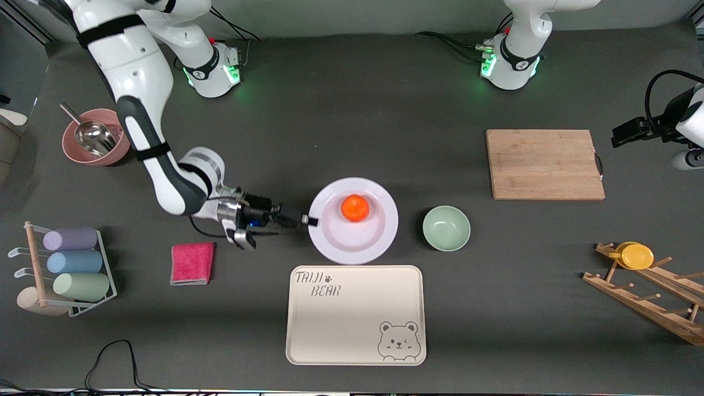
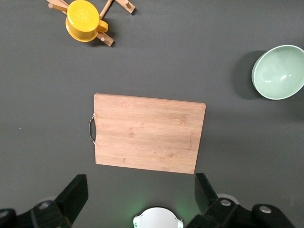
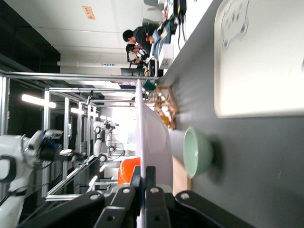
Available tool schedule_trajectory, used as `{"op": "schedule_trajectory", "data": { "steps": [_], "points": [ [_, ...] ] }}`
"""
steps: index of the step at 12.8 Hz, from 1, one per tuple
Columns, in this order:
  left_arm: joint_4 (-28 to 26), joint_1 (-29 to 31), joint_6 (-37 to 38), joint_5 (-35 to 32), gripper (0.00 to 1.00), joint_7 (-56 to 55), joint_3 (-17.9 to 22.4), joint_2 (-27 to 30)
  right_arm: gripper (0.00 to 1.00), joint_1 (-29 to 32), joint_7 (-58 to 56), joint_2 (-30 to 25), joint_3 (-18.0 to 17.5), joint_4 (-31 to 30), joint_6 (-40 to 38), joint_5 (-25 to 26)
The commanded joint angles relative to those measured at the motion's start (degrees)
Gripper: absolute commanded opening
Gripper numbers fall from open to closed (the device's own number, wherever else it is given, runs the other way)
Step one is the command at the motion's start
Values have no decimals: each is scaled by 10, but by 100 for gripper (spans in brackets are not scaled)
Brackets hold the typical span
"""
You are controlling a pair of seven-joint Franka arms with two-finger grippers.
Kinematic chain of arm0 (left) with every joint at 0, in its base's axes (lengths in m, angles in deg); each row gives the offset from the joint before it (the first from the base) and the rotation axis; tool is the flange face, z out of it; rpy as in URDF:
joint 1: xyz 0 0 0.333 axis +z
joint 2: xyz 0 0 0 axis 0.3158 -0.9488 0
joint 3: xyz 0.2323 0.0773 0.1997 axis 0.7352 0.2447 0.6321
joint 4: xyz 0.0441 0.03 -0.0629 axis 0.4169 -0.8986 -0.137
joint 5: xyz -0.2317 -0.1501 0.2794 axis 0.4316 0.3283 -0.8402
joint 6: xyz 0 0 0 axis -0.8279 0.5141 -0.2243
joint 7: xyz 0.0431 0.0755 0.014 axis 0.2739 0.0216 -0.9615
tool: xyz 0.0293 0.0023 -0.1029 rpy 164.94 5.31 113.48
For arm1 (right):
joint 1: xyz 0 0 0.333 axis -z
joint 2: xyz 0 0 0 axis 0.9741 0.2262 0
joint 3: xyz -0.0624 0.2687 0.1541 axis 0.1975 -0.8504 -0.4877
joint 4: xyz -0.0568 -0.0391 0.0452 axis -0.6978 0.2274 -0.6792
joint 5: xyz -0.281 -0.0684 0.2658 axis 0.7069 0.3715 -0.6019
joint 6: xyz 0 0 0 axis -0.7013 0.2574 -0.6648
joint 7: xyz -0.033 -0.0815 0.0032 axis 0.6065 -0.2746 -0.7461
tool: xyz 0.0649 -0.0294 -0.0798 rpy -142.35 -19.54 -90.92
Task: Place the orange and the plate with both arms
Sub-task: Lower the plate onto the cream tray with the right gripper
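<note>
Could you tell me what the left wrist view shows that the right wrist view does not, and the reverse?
Only the left wrist view shows the whole wooden cutting board, with the left gripper open, up above the board.

Only the right wrist view shows the plate seen edge-on, its rim pinched in the shut right gripper, the orange on the plate, and the beige tray.

Both show the green bowl, the yellow cup on its wooden rack and the dark table.

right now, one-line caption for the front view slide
Right gripper shut on the rim of the plate carrying the orange; left gripper waits open above the cutting board.
</note>
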Motion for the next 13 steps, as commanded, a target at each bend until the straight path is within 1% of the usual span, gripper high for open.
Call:
{"op": "schedule_trajectory", "data": {
  "steps": [1, 3, 4, 6, 8, 13],
  "points": [
    [18, 80, 16, 7, 100, -10, -75, -7, 0, -5, 99, 104, 12, 190, 17, 72],
    [19, 80, 16, 7, 100, -9, -78, -7, 0, -9, 156, 167, 30, 303, 32, 86],
    [19, 79, 17, 7, 100, -8, -78, -7, 0, -16, 175, 194, 43, 347, 33, 84],
    [18, 78, 16, 7, 100, -8, -79, -8, 0, -18, 201, 251, 50, 435, 40, 82],
    [18, 77, 16, 7, 100, -9, -80, -8, 0, -19, 204, 282, 46, 470, 74, 79],
    [19, 70, 11, 16, 100, -13, -80, -11, 0, -30, 198, 306, 46, 469, 95, 79]
  ]
}}
